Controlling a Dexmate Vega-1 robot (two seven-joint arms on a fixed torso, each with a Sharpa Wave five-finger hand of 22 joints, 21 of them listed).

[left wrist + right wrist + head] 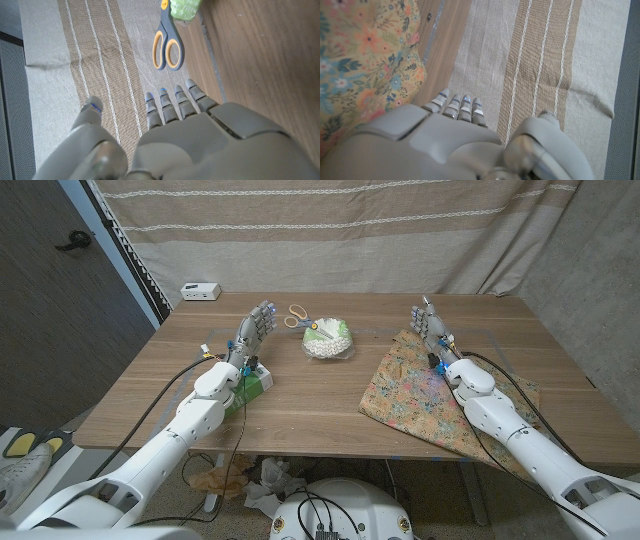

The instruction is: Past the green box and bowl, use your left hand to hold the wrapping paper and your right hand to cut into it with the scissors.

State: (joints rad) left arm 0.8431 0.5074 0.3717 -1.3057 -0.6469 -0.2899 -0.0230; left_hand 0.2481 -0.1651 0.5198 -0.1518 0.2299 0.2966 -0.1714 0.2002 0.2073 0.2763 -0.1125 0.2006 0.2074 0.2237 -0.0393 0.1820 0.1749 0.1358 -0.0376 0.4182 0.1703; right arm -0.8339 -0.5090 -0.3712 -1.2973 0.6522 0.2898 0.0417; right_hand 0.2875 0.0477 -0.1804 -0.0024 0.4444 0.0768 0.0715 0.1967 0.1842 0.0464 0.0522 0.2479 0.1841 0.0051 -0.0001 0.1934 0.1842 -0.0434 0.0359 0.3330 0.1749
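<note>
Both arms reach over the counter (300,395); wrapping paper (420,395) lies under the right robot hand (432,330), scissors (297,315) beyond the bowl (330,340). Left robot hand (255,328) (spread, empty, like the right) hovers. Nothing is grasped yet: next, the hands likely must trade sides.

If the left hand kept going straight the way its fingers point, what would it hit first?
Probably the scissors: they lie just beyond the left hand's fingertips, near the table's far edge. Depth is unclear; it might pass over them toward the curtain.
</note>
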